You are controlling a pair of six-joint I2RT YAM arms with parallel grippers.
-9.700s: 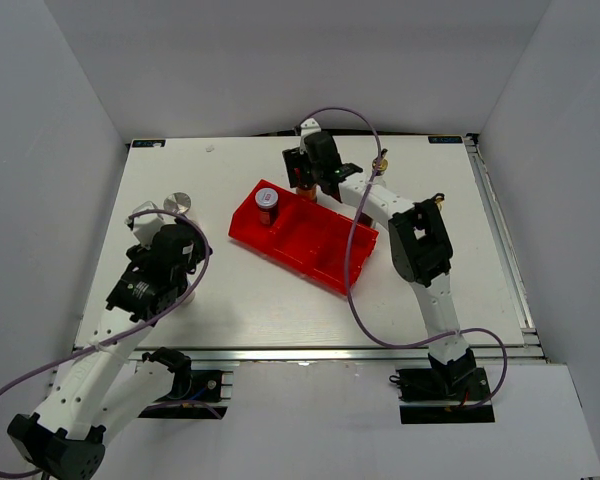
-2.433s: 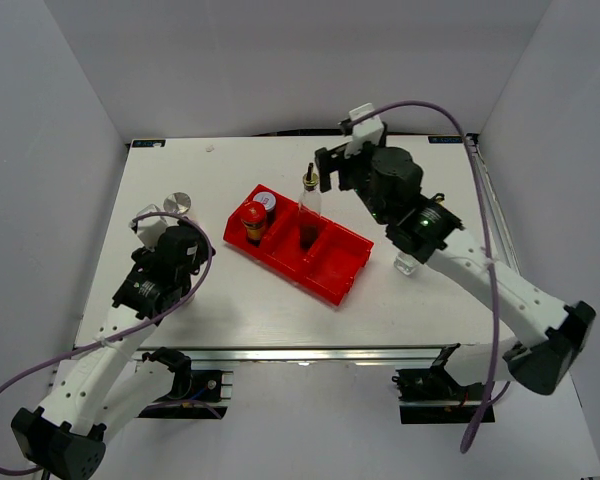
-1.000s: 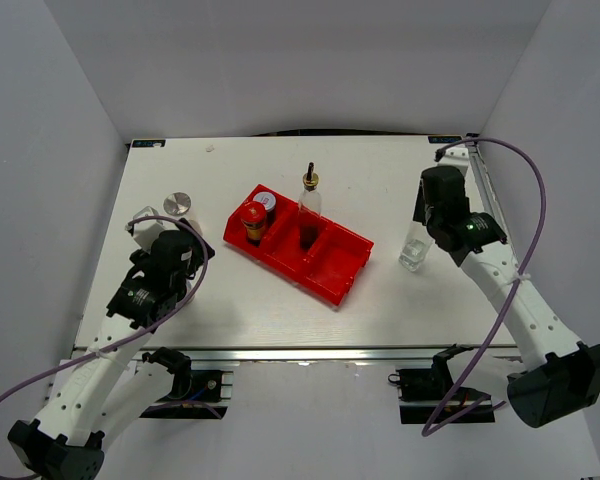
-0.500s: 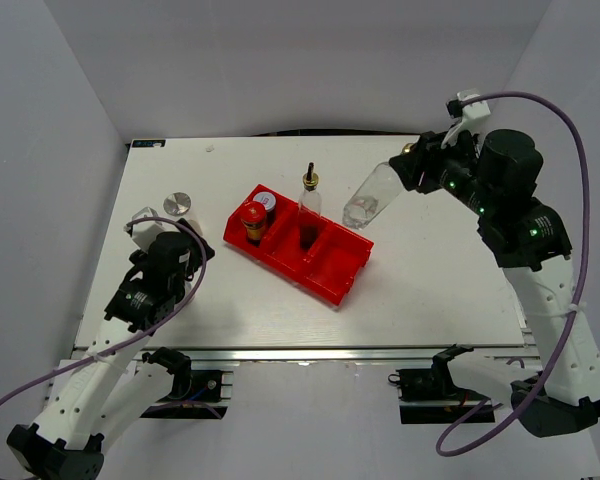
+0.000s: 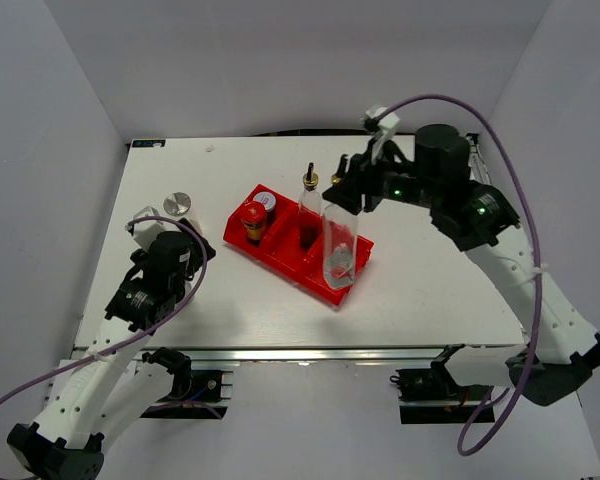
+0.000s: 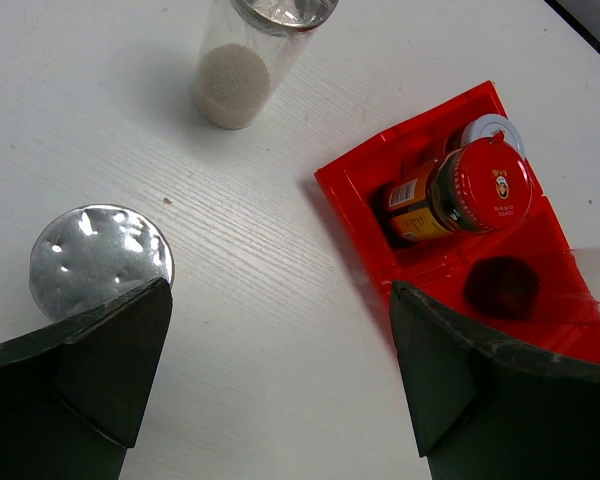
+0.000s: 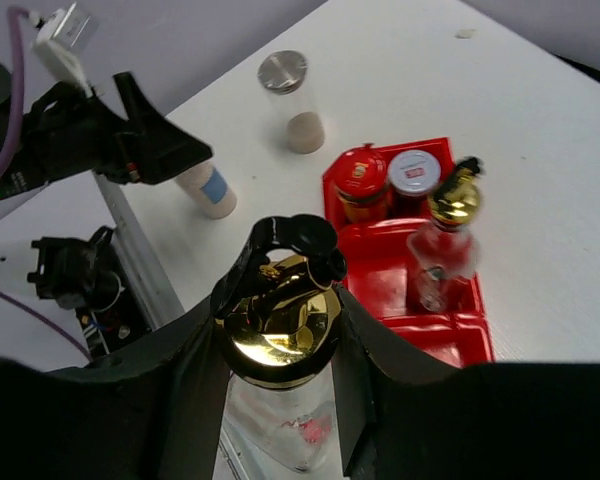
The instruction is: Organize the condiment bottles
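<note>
Placement of tall bottle into red bin, end compartment.

Pinches gold spout top of clear bottle [image 5: 338, 250] between jaws of right gripper [image 7: 280, 325], near upright, base still well above red bin [image 5: 280, 265]. Best done by lowering straight down, staying off divider wall and off other tall bottle [image 5: 307, 205] one slot over. Let go only once base rests flat, then lift straight up past spout; probably tips easily, being tall and narrow. Red-lidded jar [image 5: 252, 215] stands in far slot. Left gripper [image 6: 275, 375] hovers with jaws spread wide, near silver-capped shaker [image 6: 100, 255] out on surface [image 5: 430, 290].
</note>
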